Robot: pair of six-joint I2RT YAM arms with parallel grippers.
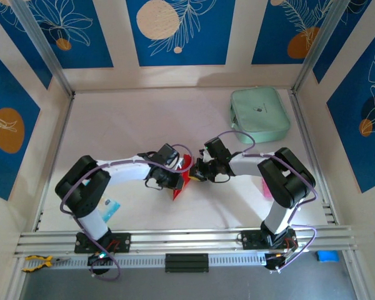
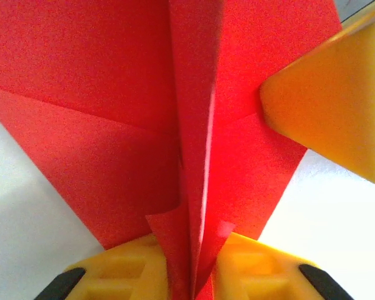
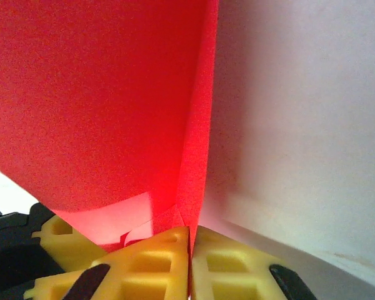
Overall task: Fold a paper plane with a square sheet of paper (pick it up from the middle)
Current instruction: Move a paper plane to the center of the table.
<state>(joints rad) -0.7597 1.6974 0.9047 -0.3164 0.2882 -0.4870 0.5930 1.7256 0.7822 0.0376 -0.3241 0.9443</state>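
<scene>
Item: paper plane (image 1: 182,182), bright red, creased, with a raised central ridge. It sits just past 6 o'clock of the centre of the white table (image 1: 125,125), held between the two claws and tilted off the surface. Left gripper (image 1: 174,179): at 9 o'clock of the paper, part open; in the left wrist view its yellow fingers (image 2: 125,269) flank the upright ridge of the paper plane (image 2: 94,94) and straddle its fold at 6 o'clock of the view. A yellow finger of the other claw (image 2: 337,106) presses the paper at 2 o'clock there. Right gripper (image 1: 197,172): at 2 o'clock of the paper, clenched; in the right wrist view its fingers (image 3: 150,262) meet with the edge of the paper plane (image 3: 100,94) caught between them. Mint-green pouch (image 1: 260,114): flat, at 1 o'clock of the table, well apart from the paper. Blue-and-white packet (image 1: 110,207): at 8 o'clock, just beside the left arm.
</scene>
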